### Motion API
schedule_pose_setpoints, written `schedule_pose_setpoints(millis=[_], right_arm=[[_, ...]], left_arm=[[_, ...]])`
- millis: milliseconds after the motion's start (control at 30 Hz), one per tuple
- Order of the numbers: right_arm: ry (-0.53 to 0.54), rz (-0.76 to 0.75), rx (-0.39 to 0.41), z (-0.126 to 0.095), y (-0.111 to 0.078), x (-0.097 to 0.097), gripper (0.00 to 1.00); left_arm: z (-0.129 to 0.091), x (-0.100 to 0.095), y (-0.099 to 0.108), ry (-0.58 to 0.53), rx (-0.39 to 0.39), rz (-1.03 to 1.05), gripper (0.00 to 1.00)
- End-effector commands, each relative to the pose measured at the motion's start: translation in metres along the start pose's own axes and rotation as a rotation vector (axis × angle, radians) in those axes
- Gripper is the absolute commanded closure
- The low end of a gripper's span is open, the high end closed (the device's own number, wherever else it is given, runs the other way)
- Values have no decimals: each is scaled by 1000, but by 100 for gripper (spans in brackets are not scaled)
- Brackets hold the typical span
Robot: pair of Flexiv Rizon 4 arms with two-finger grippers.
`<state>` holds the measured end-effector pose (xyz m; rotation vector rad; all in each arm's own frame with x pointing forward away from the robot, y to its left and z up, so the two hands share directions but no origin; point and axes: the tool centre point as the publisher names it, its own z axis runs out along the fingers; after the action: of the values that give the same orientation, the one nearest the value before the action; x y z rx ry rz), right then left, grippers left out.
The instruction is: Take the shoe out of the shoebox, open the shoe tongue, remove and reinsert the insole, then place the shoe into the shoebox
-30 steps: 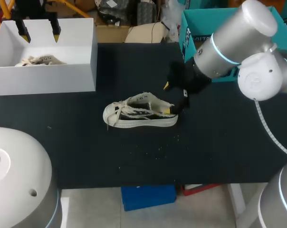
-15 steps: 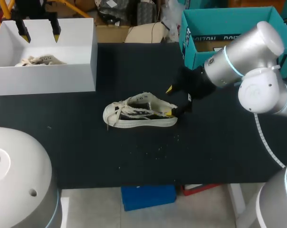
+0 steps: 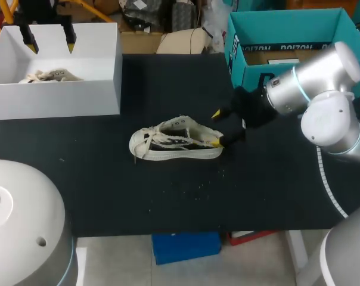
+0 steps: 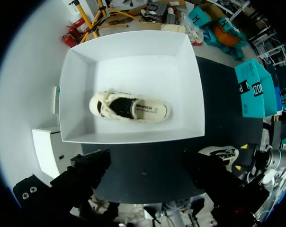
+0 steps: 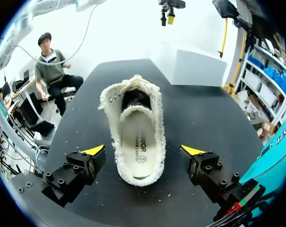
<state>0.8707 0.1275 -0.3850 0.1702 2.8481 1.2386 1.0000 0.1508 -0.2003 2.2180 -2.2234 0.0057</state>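
Black table (image 3: 269, 190) carries the job, with the shoe (image 3: 175, 143) standing on its sole near the middle, toe toward my left and heel toward my right. So the first step looks done: this shoe is out of the shoebox (image 3: 96, 77). From the right wrist, the shoe (image 5: 136, 137) shows its collar spread wide and the insole (image 5: 139, 144) lying flat inside. I cannot tell whether the tongue counts as opened, nor whether the insole is yet to be pulled or is already back in. Judging by that, the insole work and the return to the shoebox are probably what remain.

The right gripper (image 3: 216, 127) is spread open at the heel, one yellow tip on each side. In its own view the right gripper (image 5: 143, 150) has both tips apart from the shoe, holding nothing.

Further out, the shoebox sits at the back left corner, only a little apart from the shoe. A second shoe (image 4: 129, 106) lies inside, with free floor on either side of it. The left gripper (image 3: 49, 40) hangs above the shoebox's back wall, fingers wide and empty.

A teal box (image 3: 287, 36) stands close behind the right arm, so backing off that way is tight. Open table lies in front of the shoe, but only a narrow strip between it and the shoebox, and the front edge is well away.
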Motion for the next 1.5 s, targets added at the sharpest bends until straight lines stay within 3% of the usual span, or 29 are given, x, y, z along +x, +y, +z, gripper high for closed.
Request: schedule_pose_setpoints(millis=[33,733,1267,1300,1333,1367,1500], right_arm=[[-2,13,-44,10,-9,0,0],[-8,30,-147,42,-23,1,0],[14,-17,-173,50,-30,-2,0],[13,-20,-174,51,-30,-2,19],[2,-16,-168,52,-30,-3,68],[0,-17,-173,52,-30,-3,100],[0,-17,-173,52,-30,-3,100]], left_arm=[[0,0,0,-1,-2,-1,0],[0,0,0,-1,-2,-1,0],[0,0,0,-1,-2,-1,0],[0,0,0,-1,-2,-1,0],[0,0,0,-1,-2,-1,0],[0,0,0,-1,-2,-1,0],[0,0,0,-1,-2,-1,0]])
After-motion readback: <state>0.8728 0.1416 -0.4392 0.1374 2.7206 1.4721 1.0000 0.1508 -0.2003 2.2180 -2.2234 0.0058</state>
